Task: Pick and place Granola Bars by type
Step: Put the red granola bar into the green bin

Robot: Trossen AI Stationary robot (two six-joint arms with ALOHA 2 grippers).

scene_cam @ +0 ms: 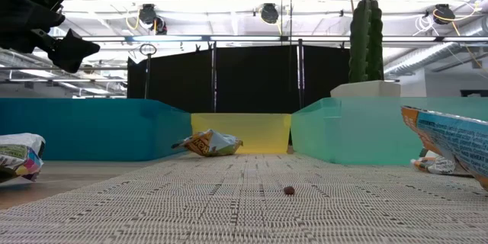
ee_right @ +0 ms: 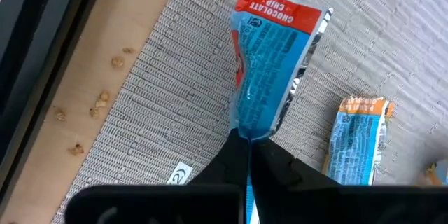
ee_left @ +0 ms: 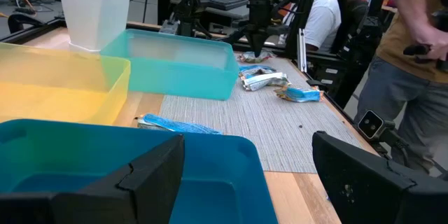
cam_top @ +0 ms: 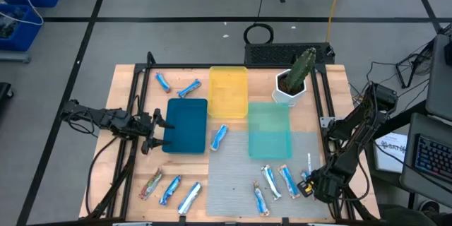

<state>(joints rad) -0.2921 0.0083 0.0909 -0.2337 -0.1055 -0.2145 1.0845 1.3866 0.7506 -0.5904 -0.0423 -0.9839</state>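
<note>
Right gripper [ee_right: 245, 143] is clamped shut on the middle of a blue granola bar [ee_right: 269, 59] with a red "chocolate chip" band; one end of the bar sticks out past the fingertips over the grey mat [ee_right: 175, 63]. Whether the bar is lifted off the mat cannot be told. In the high view this gripper [cam_top: 308, 186] sits at the front right corner of the table [cam_top: 127, 78], next to a cluster of bars.

Second blue bar [ee_right: 358, 143] lies on the mat just beside the held one. Crumbs are scattered on the bare wood at the mat's edge.

Left gripper [ee_left: 245, 175] is spread wide, nothing between its fingers, hovering at the left edge of the dark blue tray [cam_top: 185, 125].

Other bars seen from above:
- two at the back left [cam_top: 163, 81], [cam_top: 188, 89], behind the dark blue tray
- one [cam_top: 219, 136] between the dark blue tray and the teal tray [cam_top: 269, 131]
- three at the front left, one of them reddish [cam_top: 150, 184], the other two blue-and-white
- several at the front right [cam_top: 271, 181] near the right gripper

Yellow tray [cam_top: 228, 92] sits at the back centre, touching the teal tray's corner. Potted cactus [cam_top: 293, 81] stands at the back right.

A person is seen beyond the table in the left wrist view.
</note>
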